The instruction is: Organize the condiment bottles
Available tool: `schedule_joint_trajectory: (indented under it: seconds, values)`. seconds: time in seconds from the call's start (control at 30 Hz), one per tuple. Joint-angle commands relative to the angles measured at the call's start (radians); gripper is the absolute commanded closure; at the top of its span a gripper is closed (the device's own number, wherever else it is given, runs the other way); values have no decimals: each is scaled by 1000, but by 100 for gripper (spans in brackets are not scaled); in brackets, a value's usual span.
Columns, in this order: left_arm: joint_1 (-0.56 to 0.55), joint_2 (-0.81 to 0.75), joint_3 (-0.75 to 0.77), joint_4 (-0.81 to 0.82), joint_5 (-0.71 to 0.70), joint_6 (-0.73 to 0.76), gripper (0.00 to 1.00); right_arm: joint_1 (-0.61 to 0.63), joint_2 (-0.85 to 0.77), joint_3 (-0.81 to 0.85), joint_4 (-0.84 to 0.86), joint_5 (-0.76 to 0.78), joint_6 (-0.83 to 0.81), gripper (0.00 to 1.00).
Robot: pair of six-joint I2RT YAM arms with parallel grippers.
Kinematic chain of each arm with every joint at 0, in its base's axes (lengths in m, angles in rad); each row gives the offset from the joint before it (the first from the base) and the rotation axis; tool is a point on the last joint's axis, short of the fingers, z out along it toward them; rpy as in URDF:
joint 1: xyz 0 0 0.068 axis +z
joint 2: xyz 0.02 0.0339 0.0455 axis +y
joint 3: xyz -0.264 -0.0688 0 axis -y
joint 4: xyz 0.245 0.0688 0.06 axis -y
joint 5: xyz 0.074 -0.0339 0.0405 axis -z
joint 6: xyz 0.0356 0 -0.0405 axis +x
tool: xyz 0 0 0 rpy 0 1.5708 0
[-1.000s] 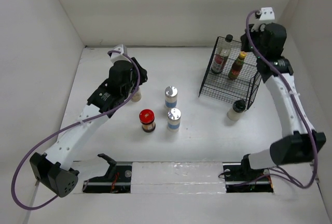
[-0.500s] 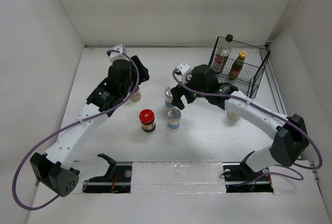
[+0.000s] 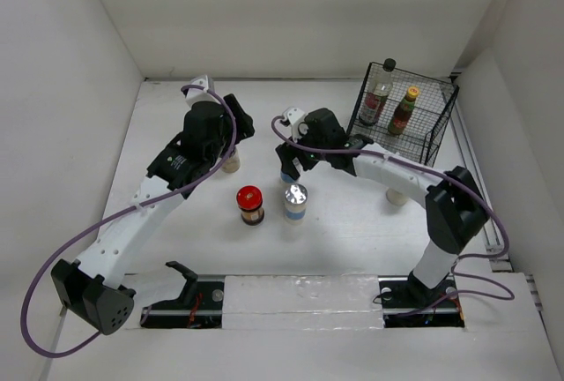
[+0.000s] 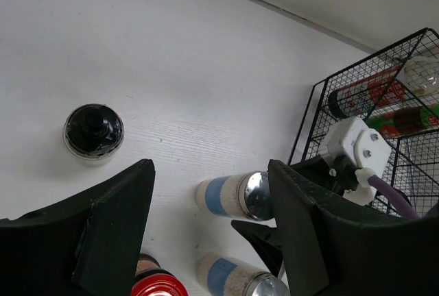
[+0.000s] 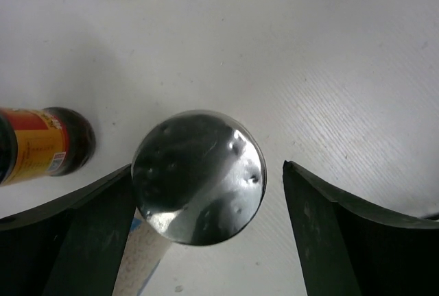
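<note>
Since the white worktop (image 3: 352, 249) has most bottles standing loose near its middle, the task is judged part done. At the far right corner, the black wire rack (image 3: 436, 125) holds a tall clear bottle (image 3: 377, 99) and a small red sauce bottle (image 3: 404, 109).

The right claw (image 3: 293, 162) hangs open over a silver-lidded bottle (image 5: 197, 176), with the lid between its fingers and closer to one finger than the other. The left claw (image 4: 211, 169) is also open and holds nothing. It is above a pale dark-capped jar (image 4: 93, 131) toward the left edge. A second silver-lidded bottle (image 3: 295, 200) and a red-lidded jar (image 3: 250, 205) stand nearer the front edge.

Procedure for the grasp, as judged:
1. Centre the bottle between the fingers.
2. Lower the right claw until the fingers pass below the lid onto the labelled body.
3. Close squarely.

The smooth metal lid is likely slippery. Keep clear of the neighbouring bottle.
</note>
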State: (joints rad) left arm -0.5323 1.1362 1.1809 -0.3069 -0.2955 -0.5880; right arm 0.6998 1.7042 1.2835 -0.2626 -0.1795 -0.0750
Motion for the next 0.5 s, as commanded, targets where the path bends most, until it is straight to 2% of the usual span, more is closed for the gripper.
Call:
schedule_joint_trajectory:
  seconds: [0.0,0.07,0.1,0.17,0.3,0.47]
  values:
    - [5,-4,19,26,-7,5,37,3,20,71,97,-9,-16,12]
    - [5,-4,19,26,-7,5,37,3,29,85,106,-9,-16,19]
    - [5,-4,19,26,-7,5,37,13,40,85,106,-9,-5,35]
    - [5,-4,19,38,2,5,37,13,26,97,125,14,21,59]
    - [5,-4,19,48,2,5,37,1,-40,151,125,38,32,65]
    - [5,26,52,57,2,5,37,-97,-236,214,100,81,32,67]
